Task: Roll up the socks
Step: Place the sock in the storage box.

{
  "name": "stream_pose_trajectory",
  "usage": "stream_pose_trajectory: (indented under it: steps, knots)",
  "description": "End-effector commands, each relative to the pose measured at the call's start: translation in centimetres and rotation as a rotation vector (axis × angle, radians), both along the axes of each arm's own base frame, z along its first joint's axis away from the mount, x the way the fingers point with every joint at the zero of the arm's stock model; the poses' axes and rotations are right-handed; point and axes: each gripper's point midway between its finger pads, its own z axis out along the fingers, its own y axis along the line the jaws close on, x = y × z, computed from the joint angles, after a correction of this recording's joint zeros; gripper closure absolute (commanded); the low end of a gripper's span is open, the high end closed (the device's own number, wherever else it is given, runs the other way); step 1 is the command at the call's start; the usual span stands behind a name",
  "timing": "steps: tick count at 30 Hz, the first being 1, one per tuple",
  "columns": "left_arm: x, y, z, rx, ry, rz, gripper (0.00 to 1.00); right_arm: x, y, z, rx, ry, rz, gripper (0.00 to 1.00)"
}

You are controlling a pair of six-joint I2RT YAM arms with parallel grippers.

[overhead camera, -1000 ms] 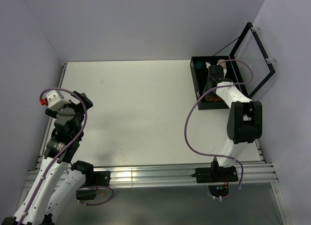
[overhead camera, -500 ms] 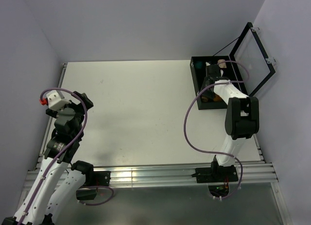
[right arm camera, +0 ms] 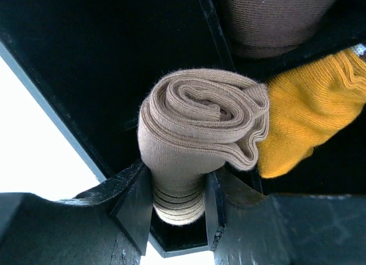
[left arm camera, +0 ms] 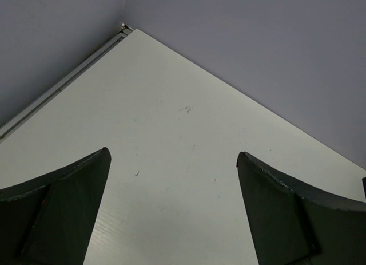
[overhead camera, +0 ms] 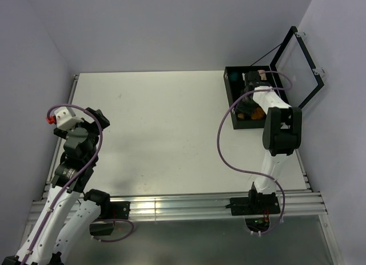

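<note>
In the right wrist view a rolled tan sock is clamped by its lower end in my right gripper, which is shut on it inside the black box. A mustard-orange sock lies against the roll's right side, and a brown fabric piece sits above it. From above, the right gripper is down in the box, with the orange sock showing beside it. My left gripper hangs open over the bare white table at the far left, holding nothing.
The box's clear lid stands open against the right wall. A small teal bundle lies in the box's back corner. The metal rail runs along the near table edge, and grey walls close off the left, back and right.
The right arm has drawn its elbow in toward the box, and the orange sock now shows beside the wrist. Its grip on the tan roll holds. The left arm is still.
</note>
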Motion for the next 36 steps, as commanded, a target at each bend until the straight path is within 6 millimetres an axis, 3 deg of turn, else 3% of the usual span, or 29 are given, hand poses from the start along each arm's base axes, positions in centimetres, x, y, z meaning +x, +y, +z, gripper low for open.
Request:
stream_pose_trajectory:
  steps: [1, 10, 16, 20, 22, 26, 36]
  knots:
    - [0.2, -0.4, 0.7, -0.001, -0.034, -0.019, 0.01, -3.6, 3.4, -4.6, 0.133, 0.193, 0.084, 1.0]
    - [0.3, -0.4, 0.6, 0.002, -0.029, -0.022, 0.01, -5.0, 4.1, -6.0, 0.174, 0.292, 0.131, 1.0]
    - [0.2, -0.4, 0.6, 0.0, -0.031, -0.021, 0.01, -4.1, 3.9, -5.4, 0.174, 0.265, 0.135, 1.0]
    - [0.3, -0.4, 0.5, 0.002, -0.029, -0.022, 0.01, -4.1, 4.4, -3.9, 0.197, 0.208, 0.151, 0.72]
    - [0.2, -0.5, 0.7, 0.0, -0.033, -0.024, 0.01, -3.9, 4.4, -3.4, 0.198, 0.182, 0.148, 0.63]
    - [0.2, -0.4, 0.7, 0.0, -0.033, -0.019, 0.01, -3.4, 4.9, -1.5, 0.214, 0.108, 0.146, 0.54]
    - [0.2, -0.5, 0.7, 0.001, -0.032, -0.026, 0.02, -2.7, 4.4, 0.9, 0.189, 0.001, 0.115, 0.48]
